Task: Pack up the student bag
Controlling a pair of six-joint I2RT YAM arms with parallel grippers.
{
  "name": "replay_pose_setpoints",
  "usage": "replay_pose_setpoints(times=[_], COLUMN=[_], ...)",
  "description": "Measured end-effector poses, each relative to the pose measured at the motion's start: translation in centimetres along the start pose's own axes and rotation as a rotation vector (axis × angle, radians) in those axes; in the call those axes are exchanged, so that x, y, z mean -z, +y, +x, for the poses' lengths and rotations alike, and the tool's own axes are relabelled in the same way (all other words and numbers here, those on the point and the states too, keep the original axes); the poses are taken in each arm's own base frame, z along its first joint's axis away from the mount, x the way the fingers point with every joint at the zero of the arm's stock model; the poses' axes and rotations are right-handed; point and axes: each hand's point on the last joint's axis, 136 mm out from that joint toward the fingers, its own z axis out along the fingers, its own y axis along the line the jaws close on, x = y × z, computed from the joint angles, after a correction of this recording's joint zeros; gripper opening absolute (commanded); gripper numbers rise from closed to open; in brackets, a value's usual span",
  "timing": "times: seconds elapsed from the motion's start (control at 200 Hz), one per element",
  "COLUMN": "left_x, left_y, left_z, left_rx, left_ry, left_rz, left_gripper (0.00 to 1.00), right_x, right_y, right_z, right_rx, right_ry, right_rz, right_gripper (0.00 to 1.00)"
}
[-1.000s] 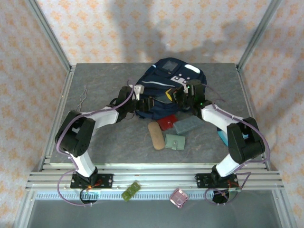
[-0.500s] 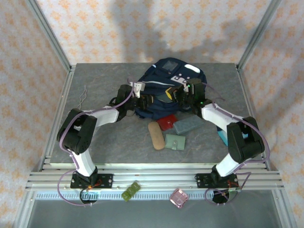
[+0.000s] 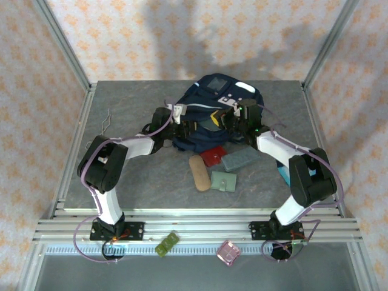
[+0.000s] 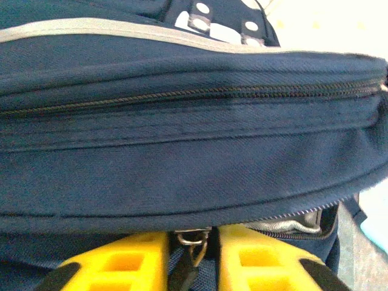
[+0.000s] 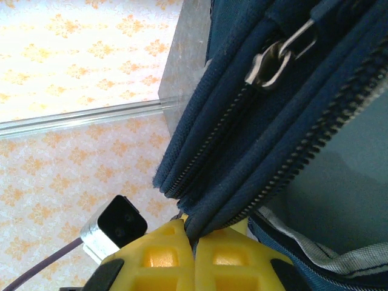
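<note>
Student bag (image 3: 212, 112) blocks the way ahead of both jaws; behind them, red wallet (image 3: 213, 156), grey pouch (image 3: 240, 159) and tan case (image 3: 198, 173) crowd the desk (image 3: 151, 188), with a cord and a blue item farther outward.

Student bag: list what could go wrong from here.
1. The left gripper pinches only the small zipper pull; it could slip out when tugged.
2. The right gripper clamps just the rim of the student bag; if the fabric slides free, the opening may sag.
3. The red pouch and grey pouch lie close by the bag's near edge; dragging it could shove them.
</note>
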Motion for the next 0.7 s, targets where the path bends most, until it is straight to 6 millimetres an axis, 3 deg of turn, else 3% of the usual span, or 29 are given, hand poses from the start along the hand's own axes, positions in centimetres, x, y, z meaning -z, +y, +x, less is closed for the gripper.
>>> replay_pose_setpoints(times=[0.16, 0.46, 0.701], left_x=[0.0, 1.2, 3.3], left_y=[0.0, 0.6, 2.5], left_z=[-0.1, 0.1, -0.4], left_rx=[-0.006, -0.031, -0.032], left_ry=[-0.002, -0.004, -0.030], left_rz=[-0.001, -0.089, -0.241], left_gripper=[0.00, 0.00, 0.00], right_x=[0.0, 0.0, 0.3], right_y=[0.0, -0.1, -1.2], right_z=[0.0, 0.0, 0.3], right_rx=[0.000, 0.007, 0.016], right_ry=[-0.001, -0.001, 0.005], right_rz=[0.000, 0.002, 0.026], right_gripper=[0.00, 0.00, 0.00])
